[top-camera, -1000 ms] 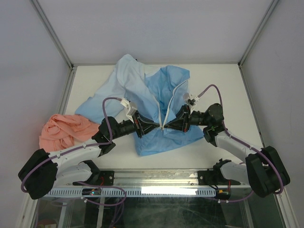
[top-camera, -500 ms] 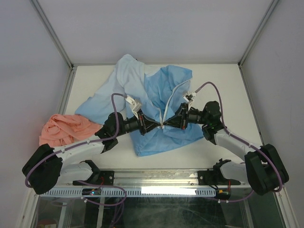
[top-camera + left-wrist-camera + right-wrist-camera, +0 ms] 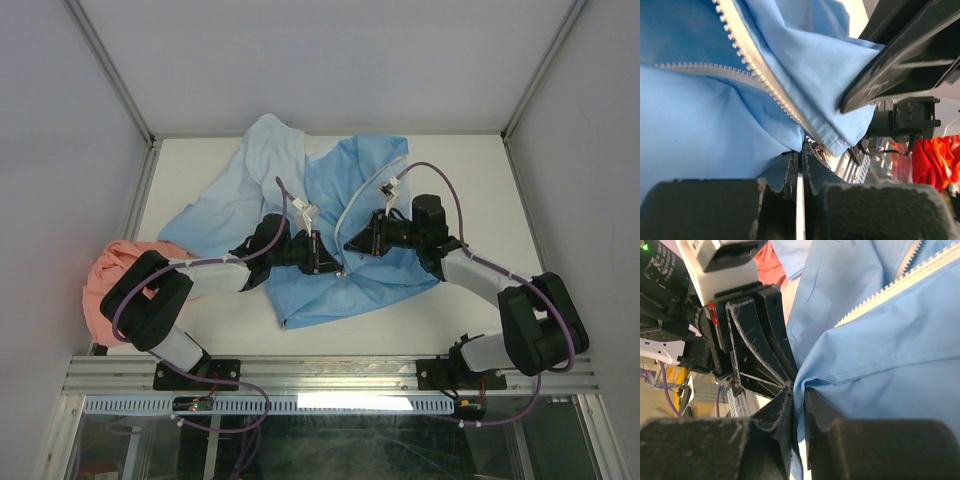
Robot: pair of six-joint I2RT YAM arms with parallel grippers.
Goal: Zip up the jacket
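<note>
The light blue jacket (image 3: 350, 200) lies spread on the white table, its white zipper (image 3: 341, 225) open and running up from the lower hem. My left gripper (image 3: 328, 262) is shut on the bottom end of the zipper. In the left wrist view the gripper (image 3: 802, 150) pinches the tape where the toothed rows (image 3: 760, 70) meet, with a small metal slider (image 3: 824, 151) just beyond. My right gripper (image 3: 352, 243) is shut on the jacket's front panel beside the zipper. In the right wrist view the gripper (image 3: 799, 390) clamps a fold of blue fabric (image 3: 880, 360). The two grippers nearly touch.
A salmon-pink garment (image 3: 108, 278) lies crumpled at the table's left edge, partly under my left arm. The paler sleeve and lining (image 3: 240, 190) spread to the back left. Grey walls enclose the table on three sides. A metal rail (image 3: 330, 375) runs along the near edge.
Both grippers have moved down toward the table with the jacket's lower front in their grip. The left arm has stretched out flatter and the hem has barely shifted.
</note>
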